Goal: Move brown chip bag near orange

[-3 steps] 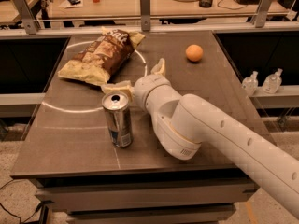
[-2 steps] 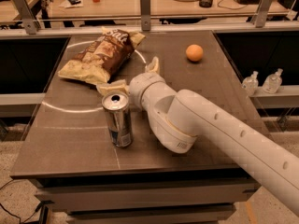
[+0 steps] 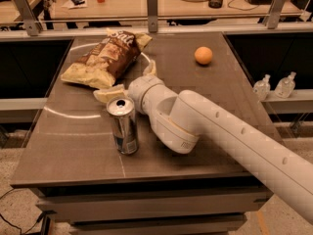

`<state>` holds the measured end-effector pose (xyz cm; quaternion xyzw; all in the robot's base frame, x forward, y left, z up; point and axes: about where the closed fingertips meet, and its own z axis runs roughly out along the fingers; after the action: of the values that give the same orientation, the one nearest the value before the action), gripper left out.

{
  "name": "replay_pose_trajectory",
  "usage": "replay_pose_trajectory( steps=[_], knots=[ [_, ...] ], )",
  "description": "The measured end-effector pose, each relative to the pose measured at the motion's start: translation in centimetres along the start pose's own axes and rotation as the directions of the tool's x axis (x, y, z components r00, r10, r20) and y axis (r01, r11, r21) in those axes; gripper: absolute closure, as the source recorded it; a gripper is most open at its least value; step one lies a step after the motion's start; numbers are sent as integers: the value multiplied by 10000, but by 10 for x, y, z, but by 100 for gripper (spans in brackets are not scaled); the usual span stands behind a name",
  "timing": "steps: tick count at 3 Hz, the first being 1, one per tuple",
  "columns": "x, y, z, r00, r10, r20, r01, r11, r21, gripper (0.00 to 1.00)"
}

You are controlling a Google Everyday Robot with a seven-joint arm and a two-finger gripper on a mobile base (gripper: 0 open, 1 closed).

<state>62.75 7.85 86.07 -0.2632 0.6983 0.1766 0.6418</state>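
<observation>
Brown chip bag [image 3: 105,60] lying flat on the far-left part of the table [image 3: 73,131], well apart from the orange [image 3: 203,55] sitting at the far right. Gripper [image 3: 126,81] hanging low at the bag's near edge, fingers [image 3: 149,67] standing spread wide, pinching nothing, just behind the drink can [image 3: 124,129]. Judging this as the reach for the grasp: probably worth closing on a crinkled pale end rather than the slick middle, lifting slightly instead of dragging, steering the forearm wide of the can, stopping short of nudging the round fruit. Reading the bag's white lettering only partly, perhaps "Sal"; making out nothing on the can.
</observation>
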Motion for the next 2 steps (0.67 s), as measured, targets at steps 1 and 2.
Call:
replay_pose_trajectory(
  steps=[1,2],
  knots=[
    [-3,10,11,9999,-1,149,9,9984,-572,0],
    [-7,22,22,9997,-37,254,64,9939,-1098,0]
  ],
)
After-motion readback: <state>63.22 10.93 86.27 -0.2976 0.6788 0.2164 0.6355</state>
